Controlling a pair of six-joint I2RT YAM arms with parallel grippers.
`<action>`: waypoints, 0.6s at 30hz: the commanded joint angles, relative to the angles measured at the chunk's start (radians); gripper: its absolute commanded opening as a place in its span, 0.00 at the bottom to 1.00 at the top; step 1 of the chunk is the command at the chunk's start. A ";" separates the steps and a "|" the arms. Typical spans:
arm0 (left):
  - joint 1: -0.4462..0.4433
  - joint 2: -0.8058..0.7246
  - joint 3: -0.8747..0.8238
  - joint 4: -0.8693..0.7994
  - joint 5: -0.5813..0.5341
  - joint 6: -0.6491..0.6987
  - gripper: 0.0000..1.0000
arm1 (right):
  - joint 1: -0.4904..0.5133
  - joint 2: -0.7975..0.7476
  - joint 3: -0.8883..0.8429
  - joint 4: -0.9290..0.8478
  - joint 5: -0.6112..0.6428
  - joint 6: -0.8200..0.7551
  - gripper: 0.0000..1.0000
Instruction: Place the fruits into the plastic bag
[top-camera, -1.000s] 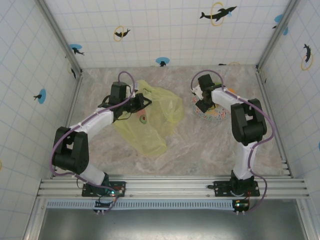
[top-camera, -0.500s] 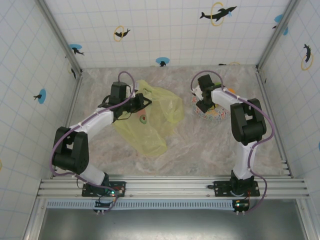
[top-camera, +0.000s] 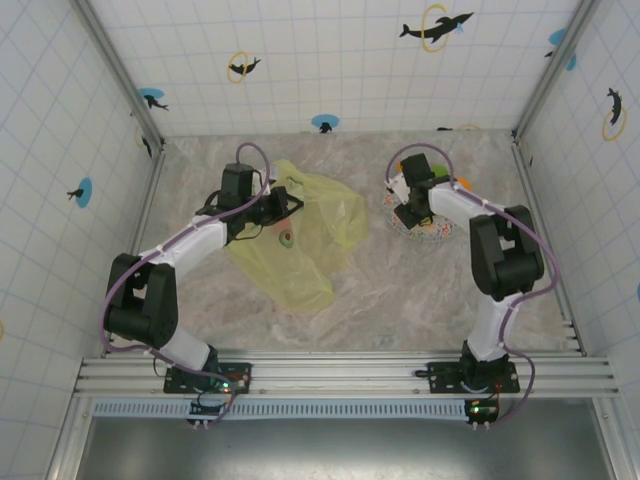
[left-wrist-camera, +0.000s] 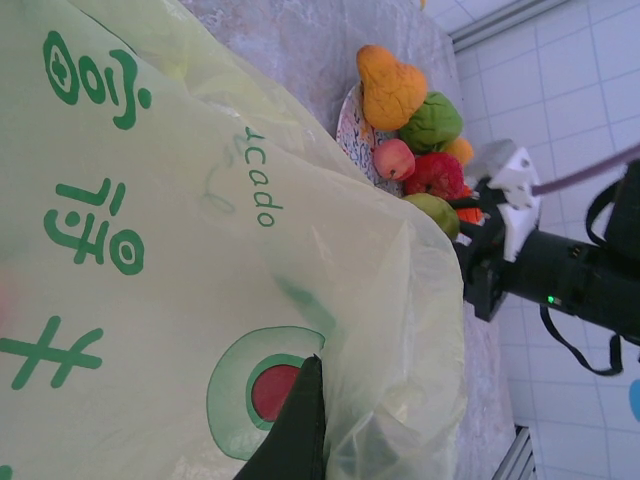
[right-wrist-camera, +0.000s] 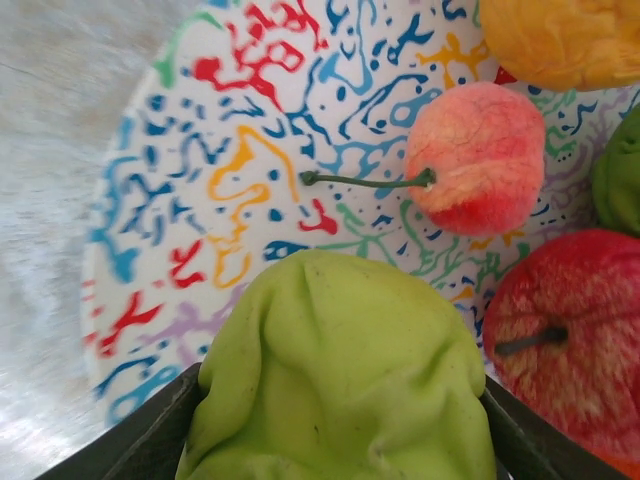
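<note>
The yellow-green plastic bag (top-camera: 310, 235) lies left of centre, and my left gripper (top-camera: 283, 203) is shut on its upper edge. In the left wrist view the black fingers (left-wrist-camera: 300, 420) pinch the bag film (left-wrist-camera: 180, 230). My right gripper (top-camera: 408, 210) is over the plate's left side, its jaws pressed against both sides of a light green fruit (right-wrist-camera: 340, 380), which looks dented. The other fruits lie on the plate: a peach-coloured one (right-wrist-camera: 480, 155), a red apple (right-wrist-camera: 570, 320), an orange one (right-wrist-camera: 560, 40) and a dark green one (right-wrist-camera: 620, 180). The pile (left-wrist-camera: 420, 140) also shows past the bag.
The speckled plate (right-wrist-camera: 200, 200) sits at the right rear of the marbled table (top-camera: 400, 300), close to the back wall. Tiled walls and metal posts close in the sides. The right arm (left-wrist-camera: 570, 280) reaches in from the right beside the plate.
The right arm's elbow has swung right and the right jaws have narrowed onto the green fruit. The left arm and the bag have not moved.
</note>
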 joint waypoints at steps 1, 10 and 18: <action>0.009 -0.030 -0.008 0.021 0.023 -0.020 0.00 | -0.002 -0.140 -0.069 0.083 -0.113 0.093 0.56; 0.009 -0.030 -0.034 0.031 0.027 -0.030 0.00 | 0.073 -0.478 -0.343 0.269 -0.441 0.244 0.54; 0.008 -0.027 -0.035 0.031 0.025 -0.030 0.00 | 0.288 -0.598 -0.536 0.579 -0.634 0.401 0.55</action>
